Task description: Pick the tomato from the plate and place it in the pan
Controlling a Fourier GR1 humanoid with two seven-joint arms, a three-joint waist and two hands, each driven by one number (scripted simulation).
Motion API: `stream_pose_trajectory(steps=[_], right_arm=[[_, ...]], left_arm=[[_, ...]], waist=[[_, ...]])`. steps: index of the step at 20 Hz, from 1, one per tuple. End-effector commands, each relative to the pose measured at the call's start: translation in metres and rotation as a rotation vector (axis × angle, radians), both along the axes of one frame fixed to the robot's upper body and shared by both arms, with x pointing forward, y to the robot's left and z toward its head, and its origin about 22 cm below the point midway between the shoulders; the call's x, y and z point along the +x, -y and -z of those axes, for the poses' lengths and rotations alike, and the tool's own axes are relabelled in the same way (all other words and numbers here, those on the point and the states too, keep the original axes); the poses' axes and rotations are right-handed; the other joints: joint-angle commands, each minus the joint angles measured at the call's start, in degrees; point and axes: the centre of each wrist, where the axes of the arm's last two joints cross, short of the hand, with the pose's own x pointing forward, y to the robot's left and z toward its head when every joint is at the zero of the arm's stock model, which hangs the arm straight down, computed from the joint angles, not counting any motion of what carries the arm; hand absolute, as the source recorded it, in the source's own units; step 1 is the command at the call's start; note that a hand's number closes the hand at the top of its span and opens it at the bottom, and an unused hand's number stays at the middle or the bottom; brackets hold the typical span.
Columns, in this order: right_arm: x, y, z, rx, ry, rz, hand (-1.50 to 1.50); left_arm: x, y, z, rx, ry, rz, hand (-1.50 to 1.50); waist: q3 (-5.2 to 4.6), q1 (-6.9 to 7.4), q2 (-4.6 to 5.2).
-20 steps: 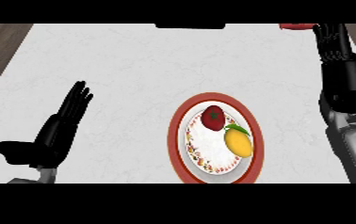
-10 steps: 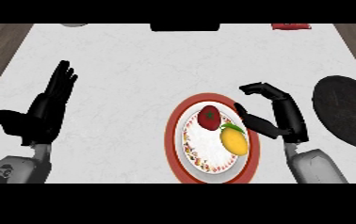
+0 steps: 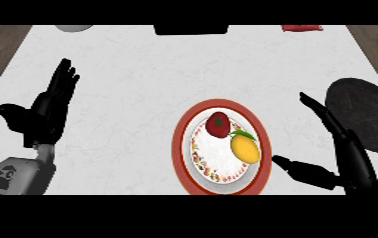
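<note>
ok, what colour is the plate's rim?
Red outer rim on the plate, with a white centre and a speckled band just inside it. The head view shows it best.

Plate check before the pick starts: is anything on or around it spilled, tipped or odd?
Nothing stands out. The tomato and a yellow fruit lie side by side on the plate, nothing spilled onto the counter. The right hand is open beside it.

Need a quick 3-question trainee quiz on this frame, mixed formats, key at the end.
1. True or false: the tomato lies on the plate.
2. On which side of the plate does the pan sit? A) left B) right C) behind it
3. Fill in: the right hand, between plate and pan, holds ____.
Key: 1 true; 2 B; 3 nothing, it is open.
</note>
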Motion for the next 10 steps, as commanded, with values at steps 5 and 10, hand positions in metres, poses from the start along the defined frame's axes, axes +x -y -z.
stream_pose_trajectory(steps=[5, 10], right_arm=[[-0.015, 0.006, -0.100, -0.332, -0.189, -0.008, -1.50], [-0.005, -0.019, -0.154, -0.346, -0.195, 0.016, -1.50]], left_arm=[[0.002, 0.008, -0.005, -0.010, 0.001, 0.016, 0.00], [0.008, 0.009, 0.000, 0.009, -0.004, 0.025, 0.00]], waist=[[-0.10, 1.47, 0.00], [0.05, 2.21, 0.42]])
